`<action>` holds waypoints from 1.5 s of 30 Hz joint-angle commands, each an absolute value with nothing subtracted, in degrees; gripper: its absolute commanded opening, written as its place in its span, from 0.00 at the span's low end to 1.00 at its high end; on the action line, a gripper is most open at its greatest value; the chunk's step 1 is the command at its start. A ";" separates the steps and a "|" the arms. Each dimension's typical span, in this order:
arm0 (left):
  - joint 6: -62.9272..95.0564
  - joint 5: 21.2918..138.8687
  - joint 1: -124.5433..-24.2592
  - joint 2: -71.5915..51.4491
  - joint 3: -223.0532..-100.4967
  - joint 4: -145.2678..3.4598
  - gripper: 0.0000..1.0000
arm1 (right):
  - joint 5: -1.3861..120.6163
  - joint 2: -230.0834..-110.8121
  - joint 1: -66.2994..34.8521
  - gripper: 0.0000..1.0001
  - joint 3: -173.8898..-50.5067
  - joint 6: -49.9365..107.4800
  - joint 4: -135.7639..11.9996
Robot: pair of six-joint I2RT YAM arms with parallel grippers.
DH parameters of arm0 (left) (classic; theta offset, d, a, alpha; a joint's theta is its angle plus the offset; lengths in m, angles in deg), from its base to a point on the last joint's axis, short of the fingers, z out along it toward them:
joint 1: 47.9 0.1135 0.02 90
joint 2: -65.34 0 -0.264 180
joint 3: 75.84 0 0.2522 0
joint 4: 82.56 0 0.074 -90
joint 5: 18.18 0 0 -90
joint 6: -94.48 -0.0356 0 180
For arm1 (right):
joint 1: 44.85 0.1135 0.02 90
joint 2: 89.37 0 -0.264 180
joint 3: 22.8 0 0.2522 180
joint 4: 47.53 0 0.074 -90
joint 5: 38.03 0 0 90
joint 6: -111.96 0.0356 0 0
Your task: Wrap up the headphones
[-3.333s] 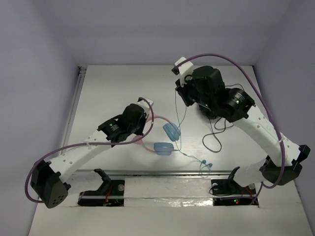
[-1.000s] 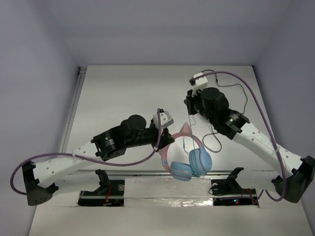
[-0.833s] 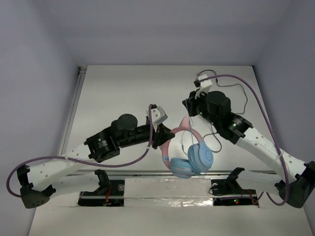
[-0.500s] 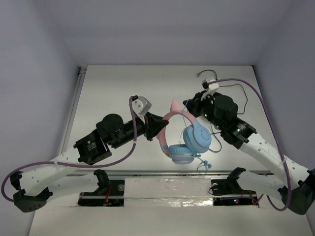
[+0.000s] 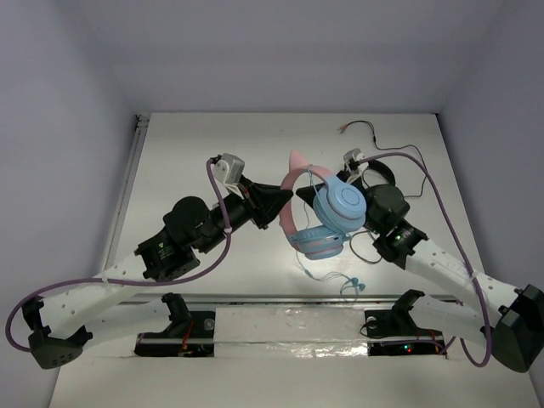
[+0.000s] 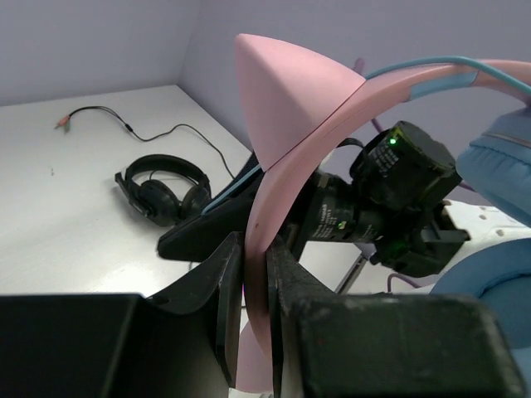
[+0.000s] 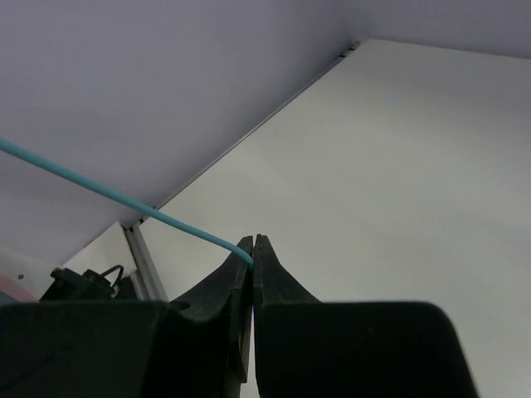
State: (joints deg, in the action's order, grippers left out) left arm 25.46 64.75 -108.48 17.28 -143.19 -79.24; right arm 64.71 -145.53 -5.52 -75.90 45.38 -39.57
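The headphones (image 5: 339, 205) hang above the middle of the table: round light-blue earcups, a pink headband (image 6: 286, 166) and a pink cat ear (image 5: 296, 162). My left gripper (image 5: 286, 197) is shut on the headband, whose pink strip is pinched between the jaws in the left wrist view (image 6: 255, 249). The thin light-blue cable (image 5: 305, 270) dangles below the earcups to the table. In the right wrist view my right gripper (image 7: 252, 253) is shut on that cable (image 7: 124, 199). From the top view its fingertips show just left of the upper earcup.
Black headphones (image 6: 163, 186) lie on the table behind the right wrist, their black cable (image 5: 376, 136) running to the far right. A metal rail (image 5: 297, 299) crosses the near edge, another (image 5: 127, 187) lines the left side. The right arm (image 6: 390, 199) is close behind the headband.
The left arm has carried the headphones up, turning them as it goes. The cable trails below. Both grips have held.
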 commanded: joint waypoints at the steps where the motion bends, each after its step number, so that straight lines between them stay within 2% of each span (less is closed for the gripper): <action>1: 29.71 66.55 -108.28 16.82 -149.19 -89.65 0.00 | 68.76 -148.69 -5.92 0.04 -76.03 45.96 -30.00; 3: 30.06 66.46 -107.76 16.12 -150.85 -88.67 0.00 | 69.29 -150.00 -5.92 0.08 -76.11 45.78 -28.34; 4: 29.97 65.67 -107.76 15.86 -151.74 -86.66 0.00 | 69.90 -151.23 -5.92 0.14 -76.11 45.78 -27.81; 7: 29.97 64.35 -107.76 15.06 -154.20 -83.40 0.00 | 71.48 -153.17 -5.92 0.24 -76.29 45.69 -26.13; 9: 29.97 63.39 -107.76 14.71 -155.60 -81.73 0.00 | 72.71 -154.84 -5.92 0.24 -76.20 45.69 -25.08; 10: 29.80 62.86 -107.76 14.54 -156.05 -81.20 0.00 | 73.33 -155.37 -5.92 0.29 -76.03 45.86 -24.55; 18: 29.62 61.45 -107.76 12.60 -161.58 -73.38 0.00 | 77.81 -158.63 -5.92 0.29 -72.09 48.58 -17.98; 23: 29.88 62.50 -107.76 11.29 -165.19 -70.12 0.00 | 80.61 -160.99 -5.92 0.34 -71.10 50.08 -13.83; 25: 30.24 62.42 -107.76 10.93 -166.16 -68.90 0.00 | 82.29 -162.57 -5.92 0.32 -71.28 51.13 -11.90; 26: 30.15 61.89 -107.76 10.76 -166.59 -68.45 0.00 | 83.69 -162.93 -5.92 0.29 -71.19 51.57 -11.28; 27: 29.80 61.28 -107.76 10.58 -167.82 -66.80 0.00 | 84.14 -163.02 -5.92 0.24 -70.93 51.92 -9.80; 28: 29.45 60.05 -107.76 10.49 -168.70 -65.82 0.00 | 84.32 -163.02 -5.92 0.11 -70.58 52.19 -9.70; 30: 28.75 57.86 -107.23 9.79 -171.50 -61.70 0.00 | 82.04 -161.27 -5.92 0.01 -68.57 52.02 -10.48; 31: 27.87 54.36 -107.23 9.79 -172.04 -60.20 0.00 | 81.08 -160.39 -5.92 0.00 -67.69 51.84 -10.75; 39: 25.41 44.06 -106.00 8.12 -170.64 -65.45 0.00 | 85.45 -160.29 -5.92 0.00 -64.08 56.41 -6.89; 41: 23.66 40.02 -106.00 6.90 -170.03 -67.47 0.00 | 87.38 -160.30 -5.92 0.03 -63.11 58.69 -4.09; 45: 21.63 39.65 -103.63 4.26 -171.43 -67.92 0.00 | 90.03 -160.29 -5.39 0.08 -61.88 61.59 -1.00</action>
